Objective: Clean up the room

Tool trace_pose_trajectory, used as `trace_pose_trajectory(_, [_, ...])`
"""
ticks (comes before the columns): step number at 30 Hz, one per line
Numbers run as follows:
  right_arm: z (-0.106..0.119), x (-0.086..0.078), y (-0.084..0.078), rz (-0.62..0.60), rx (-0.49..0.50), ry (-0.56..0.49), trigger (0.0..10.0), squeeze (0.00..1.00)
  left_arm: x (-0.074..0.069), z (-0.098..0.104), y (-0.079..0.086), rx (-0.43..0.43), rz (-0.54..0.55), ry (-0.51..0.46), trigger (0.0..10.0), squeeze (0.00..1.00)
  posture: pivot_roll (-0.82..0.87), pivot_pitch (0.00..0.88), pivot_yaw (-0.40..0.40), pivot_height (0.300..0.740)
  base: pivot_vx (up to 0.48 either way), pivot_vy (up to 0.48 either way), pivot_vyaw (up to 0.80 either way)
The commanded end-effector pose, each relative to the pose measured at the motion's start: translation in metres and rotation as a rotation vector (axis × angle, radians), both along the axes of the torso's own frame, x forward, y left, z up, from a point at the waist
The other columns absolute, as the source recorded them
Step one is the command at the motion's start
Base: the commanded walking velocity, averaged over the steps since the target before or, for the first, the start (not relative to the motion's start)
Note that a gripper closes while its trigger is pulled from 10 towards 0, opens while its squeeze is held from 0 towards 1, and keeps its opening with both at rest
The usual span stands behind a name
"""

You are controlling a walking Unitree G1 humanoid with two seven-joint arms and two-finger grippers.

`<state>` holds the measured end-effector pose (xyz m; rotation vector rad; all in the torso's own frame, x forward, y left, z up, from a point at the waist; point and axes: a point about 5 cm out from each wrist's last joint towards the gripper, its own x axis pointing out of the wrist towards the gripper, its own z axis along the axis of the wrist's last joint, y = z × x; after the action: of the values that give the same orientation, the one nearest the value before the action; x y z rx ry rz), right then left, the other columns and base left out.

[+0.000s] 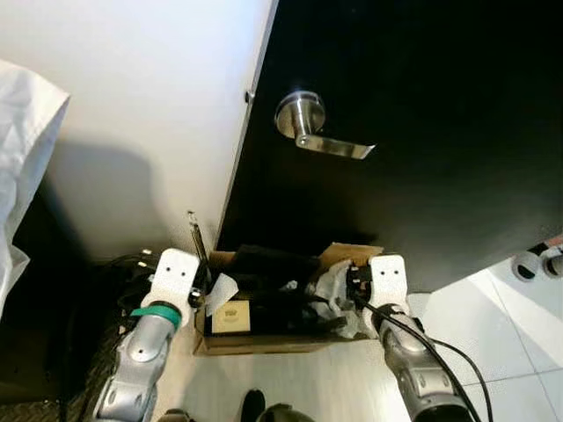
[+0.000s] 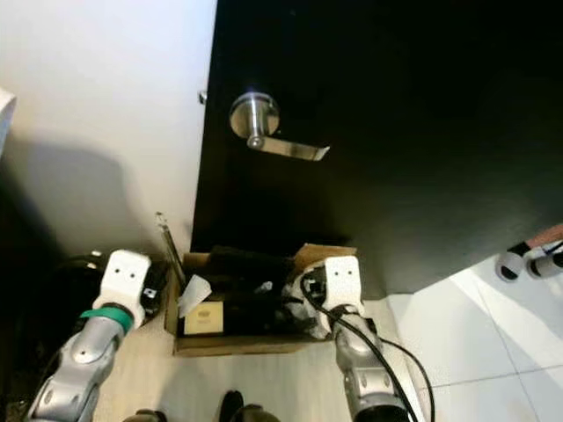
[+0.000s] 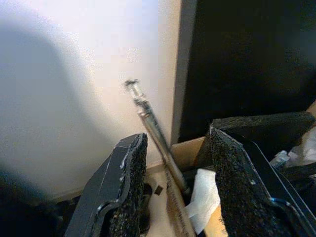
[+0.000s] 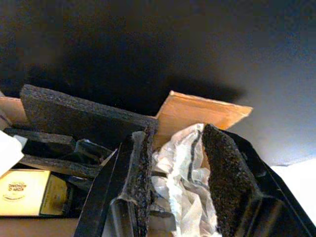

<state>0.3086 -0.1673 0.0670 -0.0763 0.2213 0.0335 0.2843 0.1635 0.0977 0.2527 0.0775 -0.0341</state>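
Note:
An open cardboard box (image 1: 264,345) stands on the floor against a black door (image 1: 422,132). It holds black foam pieces (image 4: 74,118), a yellow-labelled pack (image 1: 230,316), white paper (image 3: 205,195) and crumpled clear plastic wrap (image 4: 180,173). My left gripper (image 3: 175,140) is open at the box's left edge, and a thin metal rod (image 3: 153,131) leaning on the wall runs between its fingers. At the box's right end my right gripper (image 4: 177,136) is open, its fingers straddling the plastic wrap.
The door's silver lever handle (image 1: 321,132) is above the box. A white wall (image 1: 141,88) is on the left, with dark cables (image 1: 123,264) at its foot and white fabric (image 1: 22,132) at the far left. White tiles (image 1: 493,316) lie on the right.

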Motion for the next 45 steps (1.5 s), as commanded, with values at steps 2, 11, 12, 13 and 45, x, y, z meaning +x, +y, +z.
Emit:
trace_pose_trajectory(2, [-0.010,-0.007,-0.006,-0.033,0.005,0.027,10.0,0.00,-0.006,-0.007,0.000,-0.020,0.011,0.019,10.0,0.00,0.12,0.097,-0.171,0.740,0.000,0.000,0.00])
trace_pose_trajectory(11, [-0.011,-0.006,-0.002,-0.095,0.039,0.010,10.0,0.00,-0.004,-0.013,0.004,-0.004,-0.009,0.053,10.0,0.00,0.15,0.002,-0.006,0.740,0.000,0.000,0.00])
trace_pose_trajectory(12, [-0.011,-0.006,-0.002,-0.095,0.039,0.010,10.0,0.00,-0.004,-0.013,0.004,-0.004,-0.009,0.053,10.0,0.00,0.15,0.002,-0.006,0.740,0.000,0.000,0.00])
trace_pose_trajectory(13, [-0.019,-0.009,0.001,-0.105,0.042,0.031,10.0,0.00,-0.003,-0.017,0.005,-0.010,-0.021,0.066,10.0,0.00,0.15,0.000,0.010,0.740,0.000,0.000,0.00])
trace_pose_trajectory(45, [-0.044,-0.025,0.011,-0.109,0.089,0.111,10.0,0.00,-0.011,-0.025,0.010,-0.095,-0.043,0.069,10.0,0.00,0.11,0.000,-0.023,0.740,0.000,0.000,0.00])
